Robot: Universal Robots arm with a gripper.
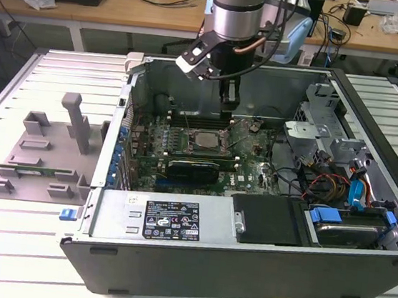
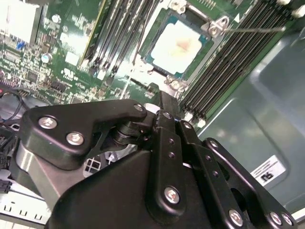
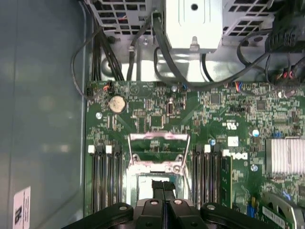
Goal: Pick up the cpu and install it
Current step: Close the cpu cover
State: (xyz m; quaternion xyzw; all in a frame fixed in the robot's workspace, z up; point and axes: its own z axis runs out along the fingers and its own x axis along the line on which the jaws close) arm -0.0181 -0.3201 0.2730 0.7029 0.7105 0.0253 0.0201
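**Silver-topped cpu [image 2: 182,44] seated, latching left**

Closest to us, the gripper [image 2: 167,98] hangs above the motherboard [image 2: 71,47], jaws pressed together on nothing. Under it the cpu lies flat in place, so we call placing done. Beyond, the retention frame [image 3: 159,143] stands open.

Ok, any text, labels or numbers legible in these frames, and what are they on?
No line reads clearly.
Printed label on the power supply, exterior view: print too small.
White sticker on the case wall, in both wrist views: blurred.
White markings on the motherboard, first wrist view: too small.
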